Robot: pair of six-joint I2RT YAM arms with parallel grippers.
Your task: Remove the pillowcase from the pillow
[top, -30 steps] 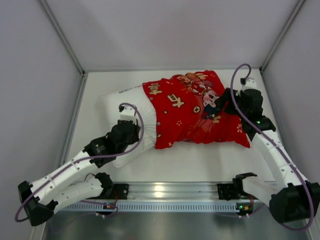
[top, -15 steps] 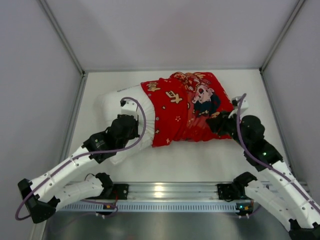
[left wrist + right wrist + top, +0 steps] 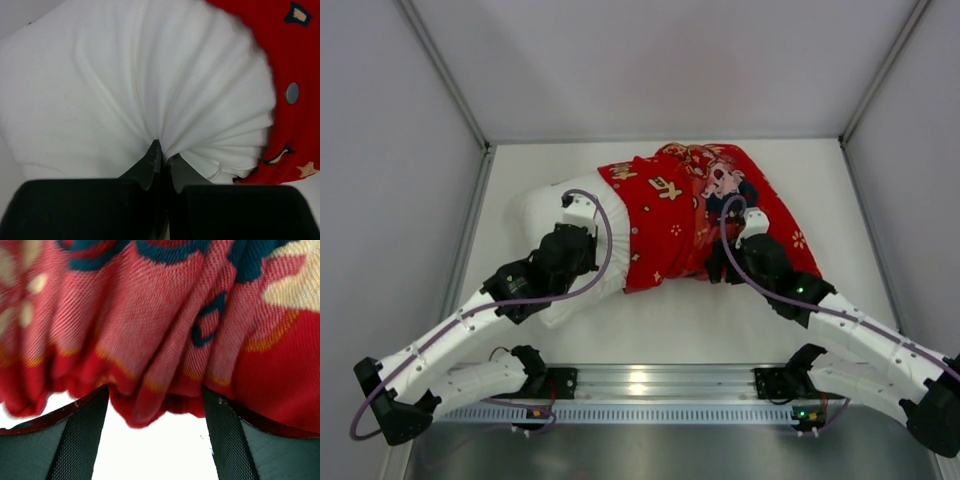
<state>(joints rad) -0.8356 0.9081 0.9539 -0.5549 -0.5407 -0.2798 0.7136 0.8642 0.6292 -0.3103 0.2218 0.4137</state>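
Much pillow (image 3: 538,212) hidden inside bunched pillowcase (image 3: 665,225).

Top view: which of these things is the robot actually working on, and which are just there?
In the job: bright red printed fabric pillowcase; plump white rectangular pillow; left gripper, shut on the pillow; right gripper, open at the pillowcase's lower edge.
Just there: white table; silver metal rail at the near edge.

L tool (image 3: 161,162) tight on puckered white pillow (image 3: 125,75), red pillowcase (image 3: 294,55) at frame R edge
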